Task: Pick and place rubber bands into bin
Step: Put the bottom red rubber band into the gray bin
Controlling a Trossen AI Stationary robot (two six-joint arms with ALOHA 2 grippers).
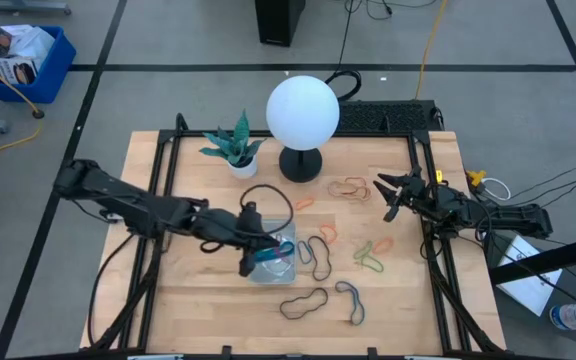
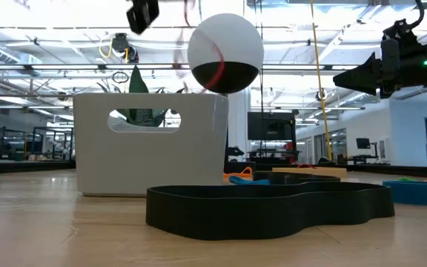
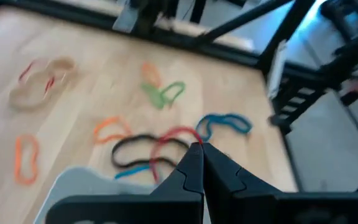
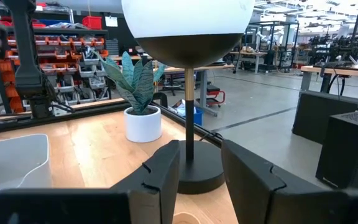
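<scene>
The clear bin [image 1: 276, 268] stands near the table's middle, with a blue band in it; in the low view it is the pale box [image 2: 150, 144]. My left gripper [image 1: 249, 262] hovers over the bin, shut on a red rubber band [image 3: 166, 138]. Loose bands lie flat on the wood: black [image 1: 314, 250], black [image 1: 303, 303], blue-grey [image 1: 354, 301], green [image 1: 369, 256], orange [image 1: 326, 235] and tan [image 1: 348, 187]. My right gripper [image 1: 388, 195] is open and empty at the table's right, above the wood, facing the globe lamp [image 4: 188, 25]. My left gripper pinches the red rubber band at one spot of its loop [image 3: 192, 144] between its two shut fingertips. The rest of the loop hangs slack from the tips; in the low view it shows as a thin red line [image 2: 215, 55] well above the table.
A white globe lamp [image 1: 303, 110] on a dark base and a small potted plant [image 1: 236, 145] stand at the far side. A black cable [image 1: 268, 198] loops over my left arm. A dark frame [image 1: 423, 150] runs along the table's edges.
</scene>
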